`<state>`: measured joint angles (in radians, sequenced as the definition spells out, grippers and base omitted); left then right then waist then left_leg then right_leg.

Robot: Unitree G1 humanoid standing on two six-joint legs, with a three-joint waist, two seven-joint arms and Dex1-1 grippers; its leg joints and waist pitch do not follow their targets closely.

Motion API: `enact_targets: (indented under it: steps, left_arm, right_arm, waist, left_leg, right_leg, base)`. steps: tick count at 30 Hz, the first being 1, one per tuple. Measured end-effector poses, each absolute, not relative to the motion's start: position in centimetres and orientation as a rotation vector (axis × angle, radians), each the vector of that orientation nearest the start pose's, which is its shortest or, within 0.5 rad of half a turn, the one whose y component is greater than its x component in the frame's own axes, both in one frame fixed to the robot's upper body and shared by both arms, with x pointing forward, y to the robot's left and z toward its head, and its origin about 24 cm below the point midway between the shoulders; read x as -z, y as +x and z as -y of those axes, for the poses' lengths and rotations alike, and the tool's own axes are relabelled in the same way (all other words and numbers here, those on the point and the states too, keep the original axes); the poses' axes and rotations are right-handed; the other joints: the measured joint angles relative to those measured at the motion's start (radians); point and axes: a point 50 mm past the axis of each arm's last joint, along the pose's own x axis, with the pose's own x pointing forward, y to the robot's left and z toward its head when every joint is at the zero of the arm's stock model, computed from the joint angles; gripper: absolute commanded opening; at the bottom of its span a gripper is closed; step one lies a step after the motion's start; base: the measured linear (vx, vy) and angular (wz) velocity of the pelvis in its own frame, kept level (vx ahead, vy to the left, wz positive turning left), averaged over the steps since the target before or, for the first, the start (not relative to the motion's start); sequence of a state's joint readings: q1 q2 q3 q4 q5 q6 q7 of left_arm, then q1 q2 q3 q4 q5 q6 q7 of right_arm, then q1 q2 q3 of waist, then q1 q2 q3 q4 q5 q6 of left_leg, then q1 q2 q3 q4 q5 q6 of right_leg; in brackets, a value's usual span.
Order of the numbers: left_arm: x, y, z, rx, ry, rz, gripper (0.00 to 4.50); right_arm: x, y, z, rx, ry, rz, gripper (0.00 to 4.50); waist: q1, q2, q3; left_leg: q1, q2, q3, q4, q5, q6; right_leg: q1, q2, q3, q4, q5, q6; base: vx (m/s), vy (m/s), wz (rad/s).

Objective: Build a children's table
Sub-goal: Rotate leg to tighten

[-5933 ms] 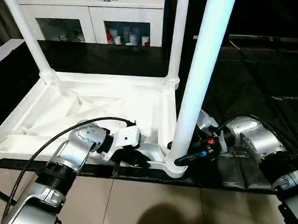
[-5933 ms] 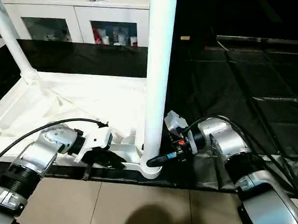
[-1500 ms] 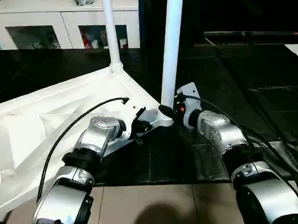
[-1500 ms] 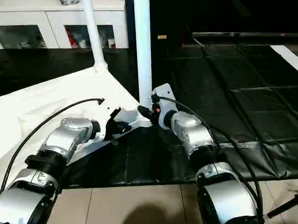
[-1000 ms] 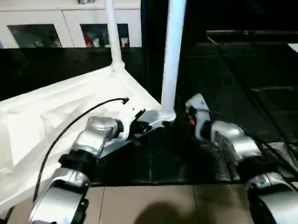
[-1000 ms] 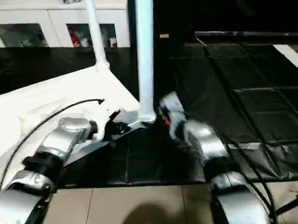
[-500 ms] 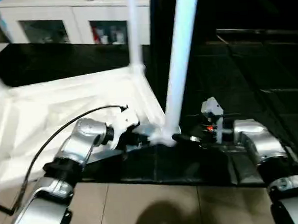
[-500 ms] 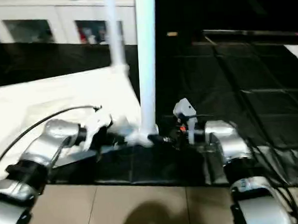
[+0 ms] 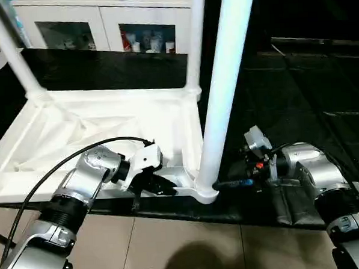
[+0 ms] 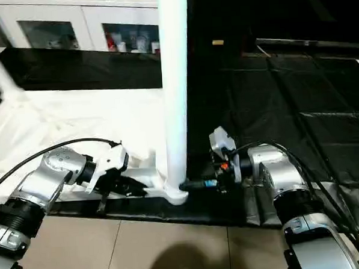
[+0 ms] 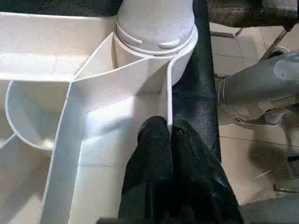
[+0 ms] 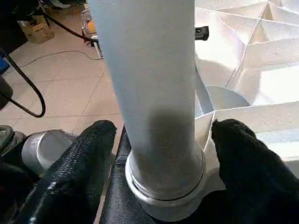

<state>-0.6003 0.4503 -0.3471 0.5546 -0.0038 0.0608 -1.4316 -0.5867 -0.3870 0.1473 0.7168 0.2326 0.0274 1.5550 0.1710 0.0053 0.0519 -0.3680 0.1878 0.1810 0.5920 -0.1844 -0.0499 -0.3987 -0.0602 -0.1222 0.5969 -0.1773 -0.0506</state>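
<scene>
1. My left tool [image 11: 169,135] is nearest to me. Its two fingers are pinched tight on the thin side wall of the top [image 9: 106,123], just before the corner socket [image 9: 205,192].
2. My right tool [image 12: 159,135] is on the other side of that same corner. Its fingers are spread wide, one on each side of the leg [image 9: 225,90], right at the bottom of it. I cannot tell if they press on the leg or only stand close beside it.
3. The leg stands straight up from the socket, so its long way runs up and down. My right tool reaches it from the side, and it is the nearer tool to the leg.
4. The top lies upside down on the black mat [image 10: 274,93], with its ribs showing.
5. Farther away, two more legs [image 9: 193,43] stand up from the back corners.
6. I think the next move is to push or turn this leg firmly into its socket while my left tool keeps the top from sliding.
</scene>
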Motion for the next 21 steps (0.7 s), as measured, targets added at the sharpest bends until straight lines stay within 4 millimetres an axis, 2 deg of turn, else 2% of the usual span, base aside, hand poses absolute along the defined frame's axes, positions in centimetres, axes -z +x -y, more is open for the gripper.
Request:
enact_targets:
  steps: [8,11,13,21]
  left_arm:
    - [-6.0,30.5,-14.3,1.567,0.468,-0.505,0.00]
    - [-6.0,30.4,-14.2,1.571,0.471,-0.504,0.00]
    - [-6.0,30.4,-14.3,1.570,0.471,-0.504,0.00]
    - [-6.0,30.4,-14.2,1.571,0.473,-0.502,0.00]
  right_arm:
    - [-5.5,30.4,15.0,-1.585,-0.047,-0.303,2.54]
    - [-5.4,30.5,14.9,-1.582,-0.052,-0.296,2.42]
    - [-5.4,30.5,14.9,-1.582,-0.053,-0.295,2.11]
    - [-5.5,30.4,14.9,-1.583,-0.052,-0.296,1.97]
  waist:
    - [0.001,0.000,0.000]
    - [0.002,0.000,0.000]
    - [0.002,0.000,0.000]
    - [0.002,0.000,0.000]
  left_leg:
    - [0.000,0.000,0.000,0.000,0.000,0.000]
    - [-0.001,0.000,0.000,0.000,0.000,0.000]
    - [-0.001,0.000,0.000,0.000,0.000,0.000]
    - [-0.001,0.000,0.000,0.000,0.000,0.000]
  right_leg:
    - [0.000,0.000,0.000,0.000,0.000,0.000]
    - [0.000,0.000,0.000,0.000,0.000,0.000]
    - [0.000,0.000,0.000,0.000,0.000,0.000]
    - [0.000,0.000,0.000,0.001,0.000,0.000]
  base:
    - [0.000,0.000,0.00]
    - [0.000,0.000,0.00]
    - [0.000,0.000,0.00]
    - [0.000,0.000,0.00]
